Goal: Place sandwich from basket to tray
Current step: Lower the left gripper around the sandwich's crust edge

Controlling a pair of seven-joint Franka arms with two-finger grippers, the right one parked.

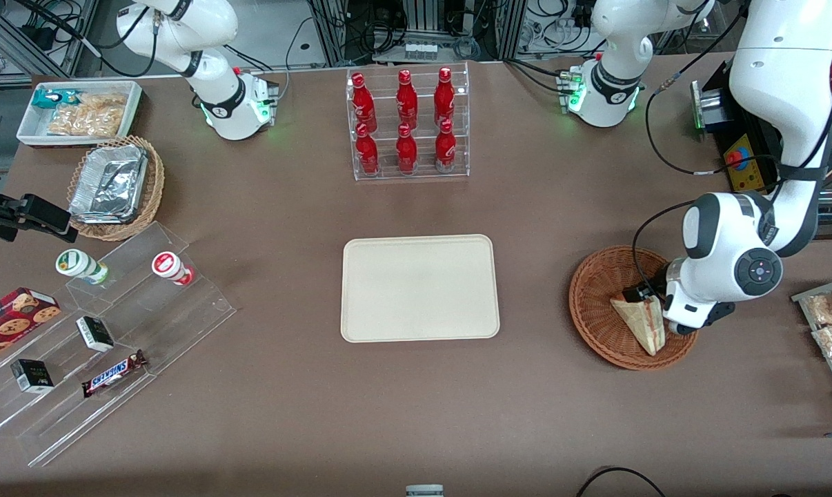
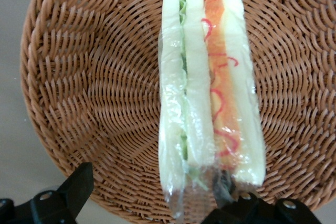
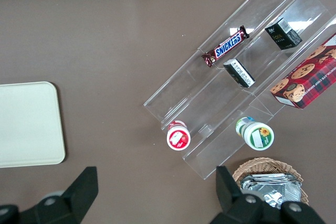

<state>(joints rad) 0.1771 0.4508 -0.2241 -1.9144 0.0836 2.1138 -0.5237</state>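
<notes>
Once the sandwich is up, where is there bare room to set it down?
The tray is bare all over. Bare tabletop lies between it and the basket, and between it and the bottle rack. The basket is mostly bare: the sandwich takes up only a strip of it and the gripper sits open over it.

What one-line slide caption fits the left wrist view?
Hand low over the wicker basket, open fingers straddling the wrapped sandwich.
</notes>
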